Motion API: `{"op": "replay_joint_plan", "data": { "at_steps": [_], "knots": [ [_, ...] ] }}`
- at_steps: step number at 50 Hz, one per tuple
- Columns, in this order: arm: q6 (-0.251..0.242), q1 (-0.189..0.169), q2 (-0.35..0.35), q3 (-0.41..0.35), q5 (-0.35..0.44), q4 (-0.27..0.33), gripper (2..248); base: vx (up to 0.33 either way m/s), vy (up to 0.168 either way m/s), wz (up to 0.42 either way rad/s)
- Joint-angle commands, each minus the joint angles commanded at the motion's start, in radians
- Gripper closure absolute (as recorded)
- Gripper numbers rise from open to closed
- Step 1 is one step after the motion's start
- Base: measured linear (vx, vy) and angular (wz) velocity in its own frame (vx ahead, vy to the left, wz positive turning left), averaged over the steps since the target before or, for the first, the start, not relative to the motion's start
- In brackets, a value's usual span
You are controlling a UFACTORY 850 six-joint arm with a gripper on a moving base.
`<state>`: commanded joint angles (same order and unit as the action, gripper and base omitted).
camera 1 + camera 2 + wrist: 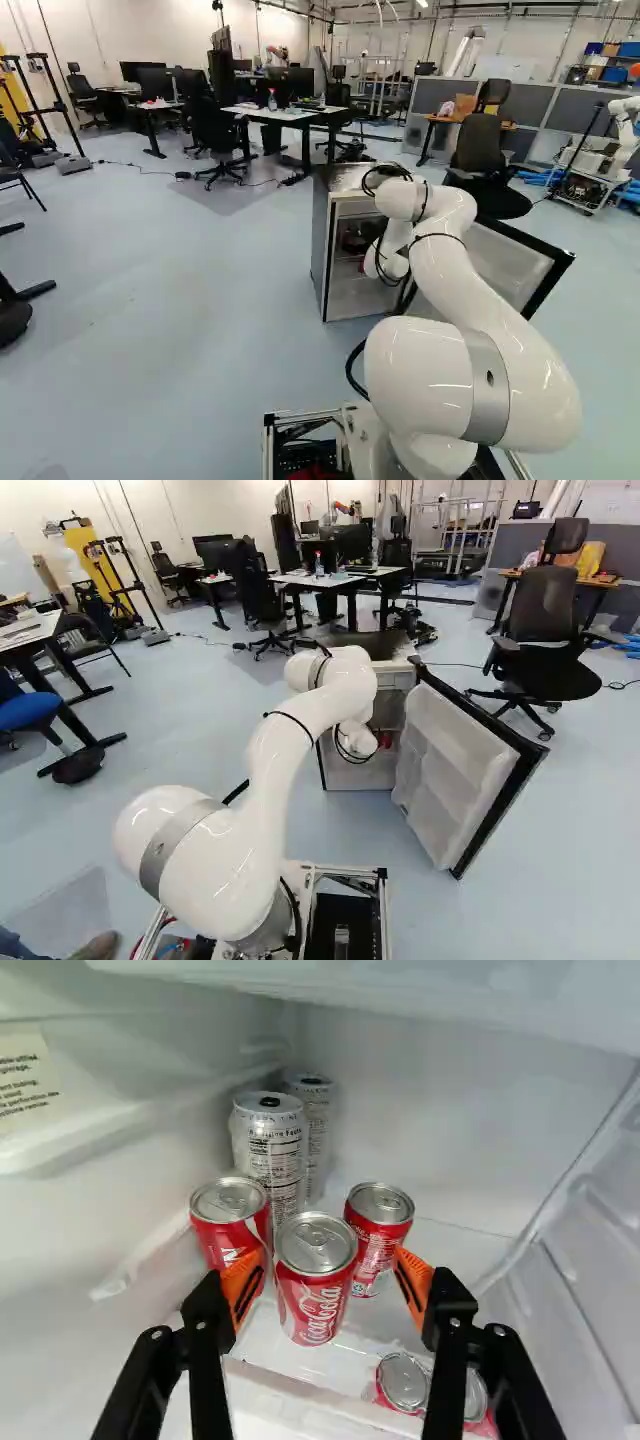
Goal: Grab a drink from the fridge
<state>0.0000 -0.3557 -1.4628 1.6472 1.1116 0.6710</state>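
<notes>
Blue floor (200, 290), white wall (270, 30); black office chair (215, 138) beside white-topped desk (285, 115); grey partition (545, 105) behind second chair (480, 150).

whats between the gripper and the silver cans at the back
The wrist view shows red cans in between: the front red can, flanked by two other red cans set slightly farther back.

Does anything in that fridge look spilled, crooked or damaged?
Nothing stands out: three red cans and both silver cans stand upright, with no spill or dent showing. Two other red cans are partly hidden. The door is open, but the arm is reaching in.
</notes>
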Motion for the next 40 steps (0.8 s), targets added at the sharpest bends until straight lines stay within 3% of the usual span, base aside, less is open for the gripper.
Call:
{"op": "replay_joint_plan", "data": {
  "at_steps": [24, 25, 30, 31, 35, 36, 40],
  "knots": [
    [0.0, 0.008, 0.002, -0.004, 0.0, 0.0, 63, 0.0, 0.0, 0.0],
    [0.0, 0.008, 0.002, -0.004, 0.0, 0.0, 73, 0.0, 0.0, 0.0],
    [0.0, 0.008, 0.002, -0.004, 0.0, 0.0, 73, 0.0, 0.0, 0.0],
    [0.0, 0.008, 0.002, -0.004, 0.0, 0.0, 111, 0.0, 0.0, 0.0],
    [0.0, 0.008, 0.002, -0.004, 0.0, 0.0, 111, 0.0, 0.0, 0.0],
    [0.0, 0.008, 0.002, -0.004, 0.0, 0.0, 147, 0.0, 0.0, 0.0],
    [0.0, 0.008, 0.002, -0.004, 0.0, 0.0, 147, 0.0, 0.0, 0.0]
  ]
}}
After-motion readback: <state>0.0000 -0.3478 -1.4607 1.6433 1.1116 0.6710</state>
